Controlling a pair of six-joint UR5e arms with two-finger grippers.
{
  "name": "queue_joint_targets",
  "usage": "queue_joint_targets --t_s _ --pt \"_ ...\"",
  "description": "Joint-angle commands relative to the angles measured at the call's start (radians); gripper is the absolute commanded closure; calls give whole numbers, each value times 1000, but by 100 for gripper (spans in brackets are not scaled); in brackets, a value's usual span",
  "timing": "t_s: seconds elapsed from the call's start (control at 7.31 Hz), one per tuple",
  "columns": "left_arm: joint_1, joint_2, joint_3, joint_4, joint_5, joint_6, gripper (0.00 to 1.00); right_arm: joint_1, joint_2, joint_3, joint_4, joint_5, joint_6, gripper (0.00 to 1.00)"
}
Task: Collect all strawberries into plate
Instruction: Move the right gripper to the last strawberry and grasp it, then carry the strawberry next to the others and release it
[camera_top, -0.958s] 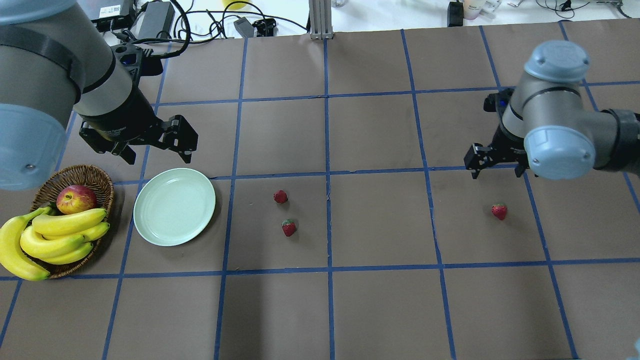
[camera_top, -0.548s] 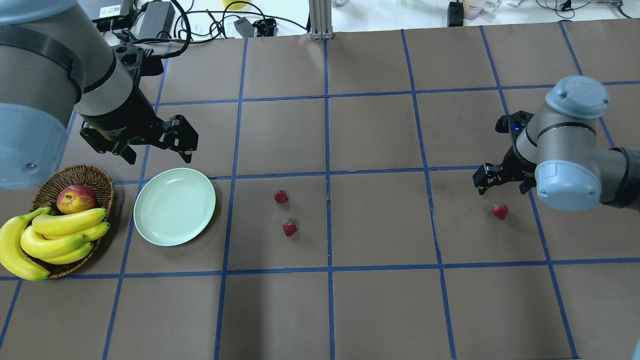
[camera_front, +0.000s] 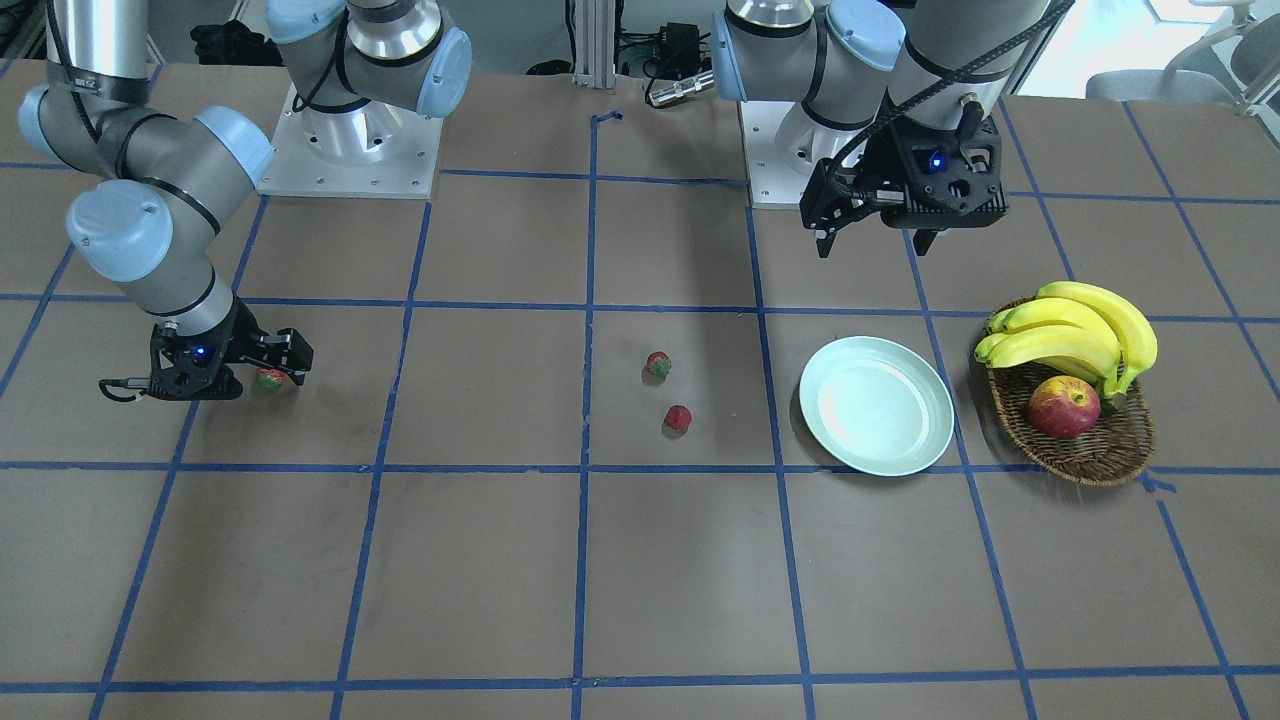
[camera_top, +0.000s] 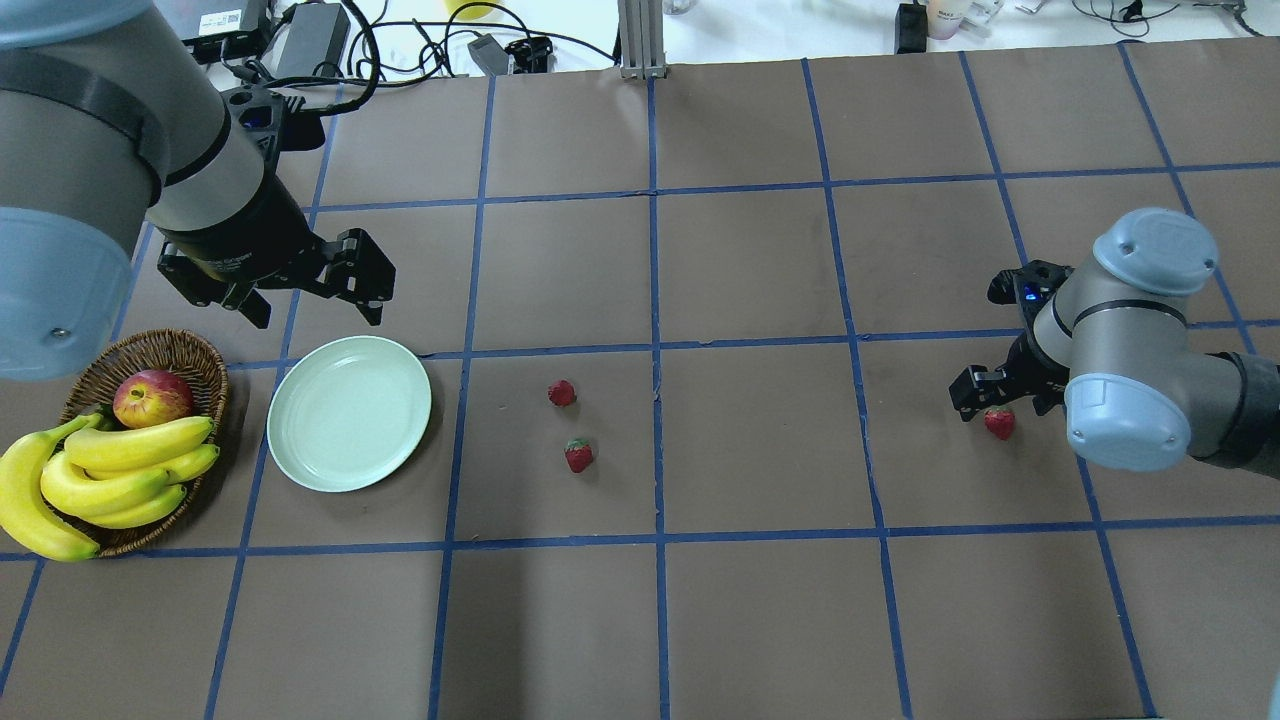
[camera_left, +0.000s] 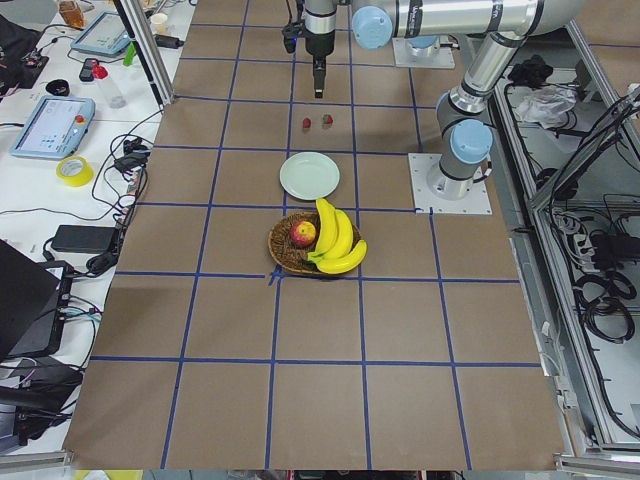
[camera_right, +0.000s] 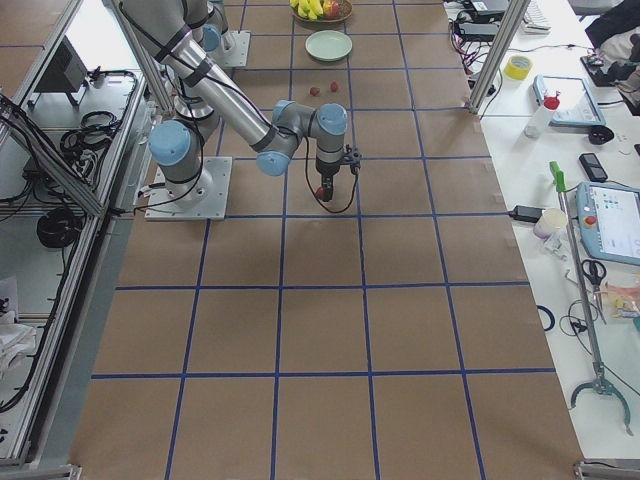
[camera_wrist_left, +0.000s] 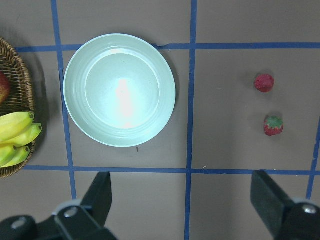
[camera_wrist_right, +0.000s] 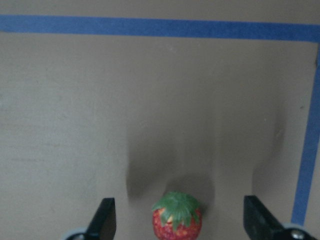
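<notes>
Three strawberries lie on the brown table. Two sit near the middle (camera_top: 561, 393) (camera_top: 578, 456), right of the empty mint-green plate (camera_top: 349, 413). The third strawberry (camera_top: 998, 423) lies at the right. My right gripper (camera_top: 1000, 405) is open and low over it, with one finger on each side; the right wrist view shows the berry (camera_wrist_right: 177, 222) between the open fingers (camera_wrist_right: 105, 220). My left gripper (camera_top: 315, 300) is open and empty, hovering just behind the plate. The left wrist view shows the plate (camera_wrist_left: 120, 90) and the two middle berries (camera_wrist_left: 264, 82) (camera_wrist_left: 273, 125).
A brown wicker basket (camera_top: 190, 350) at the left edge holds a bunch of bananas (camera_top: 110, 470) and a red-yellow apple (camera_top: 152, 397). Cables and power bricks (camera_top: 310, 35) lie beyond the table's far edge. Blue tape lines grid the table.
My right gripper has moved toward the near side and down until its open fingers stand around the right strawberry. The left arm and all the fruit have not moved.
</notes>
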Motion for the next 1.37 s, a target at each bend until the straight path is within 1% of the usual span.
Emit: queue_joint_targets --t_s 0.0,0.14,0.41,0.55,0.68,0.82,0.96,1.1,1.23 --pt "0 1 0 0 2 -3 0 -4 0 6 3 0 25 52" --pt "0 1 0 0 2 -2 0 -4 0 6 3 0 25 60" --pt "0 -1 0 0 2 -2 0 -4 -6 -3 9 1 28 85" --pt "0 -5 0 0 2 -2 0 2 -13 -17 13 3 81 88" --pt "0 -5 0 0 2 -2 0 48 -36 -57 74 29 167 88" --pt "0 -5 0 0 2 -2 0 165 -46 -125 135 59 313 89" --pt "1 -4 1 0 4 1 0 335 -35 -196 174 58 506 89" --pt "0 -4 0 0 4 2 0 472 -11 -276 179 75 683 88" --pt "1 -4 0 0 2 2 0 581 38 -355 224 98 865 88"
